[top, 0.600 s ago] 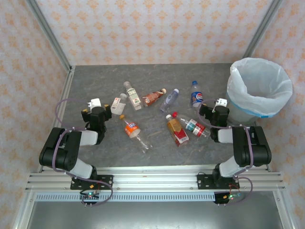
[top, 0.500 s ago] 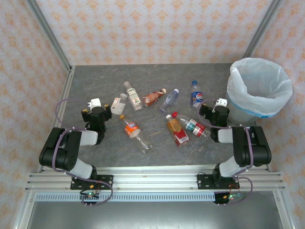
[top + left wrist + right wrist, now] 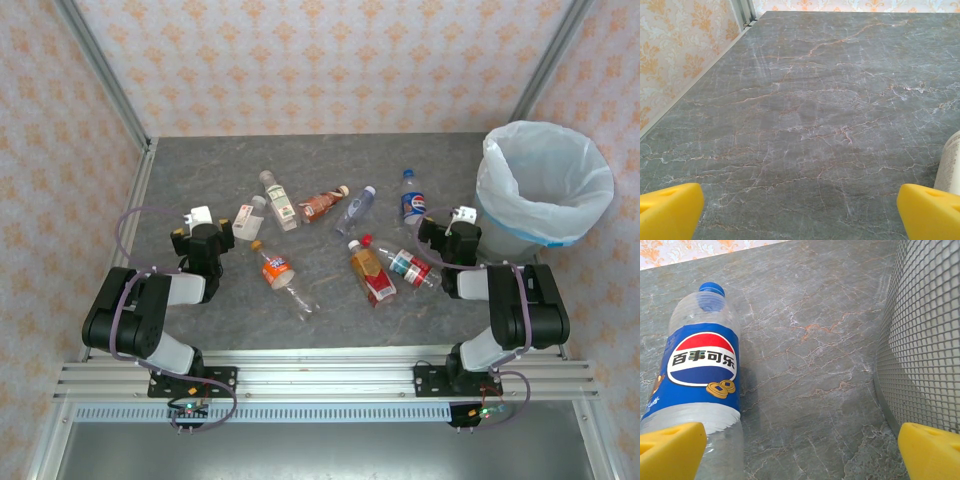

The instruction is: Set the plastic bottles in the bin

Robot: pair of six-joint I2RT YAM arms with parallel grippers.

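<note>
Both arms sit low at the near edge, nothing picked up yet. The left pincer is spread wide with nothing between its yellow tips, looking over bare desk, with the pale side of one bottle at its three o'clock. The right pincer is just as wide and just as empty. From its wrist view the blue-labelled bottle lies on its side at ten o'clock, cap pointing away, and the bin shows its mesh wall at two o'clock. From above, eight plastic bottles are strewn flat about the desk's middle, among them an orange-labelled one and a red-and-yellow one. The bin stands at the desk's two o'clock, so I'd judge the right arm has the short haul. Bottles lying flat suit a grip across the body, and the blue one looks like the natural opener.
</note>
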